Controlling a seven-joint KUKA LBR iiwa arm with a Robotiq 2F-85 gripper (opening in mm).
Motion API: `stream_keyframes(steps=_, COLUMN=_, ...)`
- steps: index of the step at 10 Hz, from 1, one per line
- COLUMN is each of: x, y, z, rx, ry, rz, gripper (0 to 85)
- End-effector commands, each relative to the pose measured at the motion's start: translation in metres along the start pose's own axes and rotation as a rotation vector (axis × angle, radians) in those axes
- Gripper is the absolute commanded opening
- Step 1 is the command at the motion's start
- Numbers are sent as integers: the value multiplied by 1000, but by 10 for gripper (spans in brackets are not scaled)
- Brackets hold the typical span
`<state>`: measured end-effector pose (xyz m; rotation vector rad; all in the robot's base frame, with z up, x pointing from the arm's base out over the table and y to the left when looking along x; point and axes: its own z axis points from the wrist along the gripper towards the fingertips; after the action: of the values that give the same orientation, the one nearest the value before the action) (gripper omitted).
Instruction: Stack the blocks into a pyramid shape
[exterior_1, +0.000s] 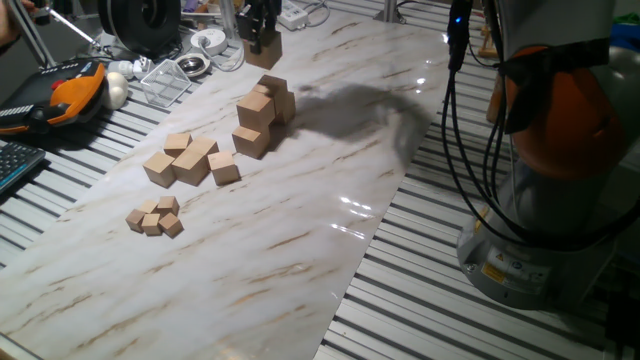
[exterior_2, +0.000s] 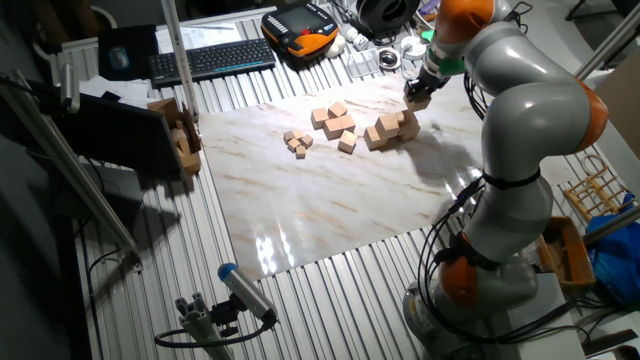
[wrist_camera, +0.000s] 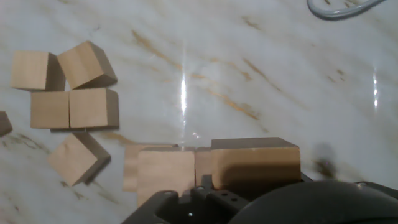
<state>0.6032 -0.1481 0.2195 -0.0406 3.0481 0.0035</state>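
Note:
A light-tan wooden block (exterior_1: 264, 48) hangs in the air at the back of the marble board, with my gripper (exterior_1: 261, 38) shut on it. It is above and slightly behind the pile of large blocks (exterior_1: 265, 108), where at least one sits on top of others. The other fixed view shows the gripper (exterior_2: 419, 92) with the held block (exterior_2: 417, 99) just right of the pile (exterior_2: 388, 128). In the hand view the held block (wrist_camera: 255, 163) fills the lower middle, over the pile's blocks (wrist_camera: 165, 177). My fingertips are hidden there.
Medium wooden cubes (exterior_1: 190, 160) lie left of the pile, and tiny cubes (exterior_1: 155, 217) lie nearer the front. Beyond the board's (exterior_1: 330, 200) far edge lie a clear container (exterior_1: 165, 82), cables and an orange pendant (exterior_1: 75, 92). The arm's base (exterior_1: 540, 240) stands at the right.

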Motion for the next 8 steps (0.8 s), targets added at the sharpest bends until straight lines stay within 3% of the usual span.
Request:
stream_keyframes(steps=1, x=0, y=0, z=0, rx=8, ry=-10, rz=-22, gripper=0)
stream_keyframes(steps=2, x=0, y=0, z=0, rx=8, ry=-10, rz=-50, gripper=0)
stream_keyframes(steps=4, x=0, y=0, z=0, rx=66, ry=19, rz=-127, gripper=0)
stream_keyframes(steps=8, x=1, y=1, z=0, rx=-26, ry=60, rz=-97, gripper=0)
